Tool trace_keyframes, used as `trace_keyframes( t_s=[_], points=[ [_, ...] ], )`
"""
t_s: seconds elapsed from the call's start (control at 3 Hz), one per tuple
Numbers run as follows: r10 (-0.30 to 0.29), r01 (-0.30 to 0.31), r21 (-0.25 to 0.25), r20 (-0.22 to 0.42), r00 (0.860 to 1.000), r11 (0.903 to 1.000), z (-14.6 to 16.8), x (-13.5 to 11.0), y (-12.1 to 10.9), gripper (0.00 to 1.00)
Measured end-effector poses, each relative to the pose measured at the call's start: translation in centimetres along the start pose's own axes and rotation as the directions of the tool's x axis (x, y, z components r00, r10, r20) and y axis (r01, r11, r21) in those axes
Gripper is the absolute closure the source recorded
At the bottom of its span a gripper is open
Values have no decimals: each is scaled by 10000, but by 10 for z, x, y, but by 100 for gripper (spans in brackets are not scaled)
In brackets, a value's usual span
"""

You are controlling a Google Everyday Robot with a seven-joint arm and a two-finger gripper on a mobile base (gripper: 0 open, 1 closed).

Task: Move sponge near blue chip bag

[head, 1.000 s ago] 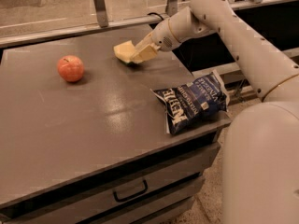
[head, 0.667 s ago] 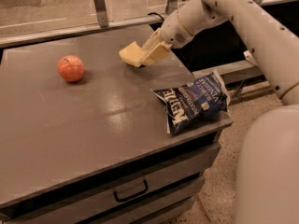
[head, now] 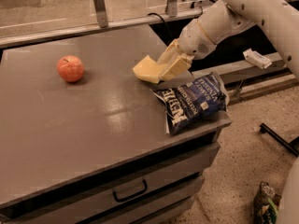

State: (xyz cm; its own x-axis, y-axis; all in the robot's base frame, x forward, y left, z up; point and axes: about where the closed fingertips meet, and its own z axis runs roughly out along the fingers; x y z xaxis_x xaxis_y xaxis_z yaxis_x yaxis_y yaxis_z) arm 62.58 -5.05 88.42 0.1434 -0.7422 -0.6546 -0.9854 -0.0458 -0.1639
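Two jaws of the gripper [head: 162,72] pinch the sponge [head: 144,72] beside the blue chip bag [head: 194,102]; apple [head: 70,68] well apart.

Single view only, so no overlap with another; camera sits high, looking down and forward across the grey table [head: 93,125]; the table's front edge with the drawer handle [head: 130,192] runs diagonally along the bottom, its far edge with the rail posts [head: 99,6] along the top; mid range: nearly the whole tabletop fits, near-left corner cut by the frame; floor [head: 243,143] shows at right; arm [head: 252,8] enters from top right; gripper [head: 163,73] sits right of centre in the upper half, clamped on the sponge [head: 145,71], just above the blue chip bag [head: 194,101] in frame; red apple [head: 70,68] upper left.
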Motion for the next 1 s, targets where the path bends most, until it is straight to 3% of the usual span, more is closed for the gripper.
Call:
trace_keyframes(
  t_s=[0.33, 1.0],
  points=[
    [92, -92, -76, 0, 10000, 9999, -19, 15, 27, 59],
    [110, -110, -118, 11, 9999, 9999, -15, 16, 27, 13]
  ],
)
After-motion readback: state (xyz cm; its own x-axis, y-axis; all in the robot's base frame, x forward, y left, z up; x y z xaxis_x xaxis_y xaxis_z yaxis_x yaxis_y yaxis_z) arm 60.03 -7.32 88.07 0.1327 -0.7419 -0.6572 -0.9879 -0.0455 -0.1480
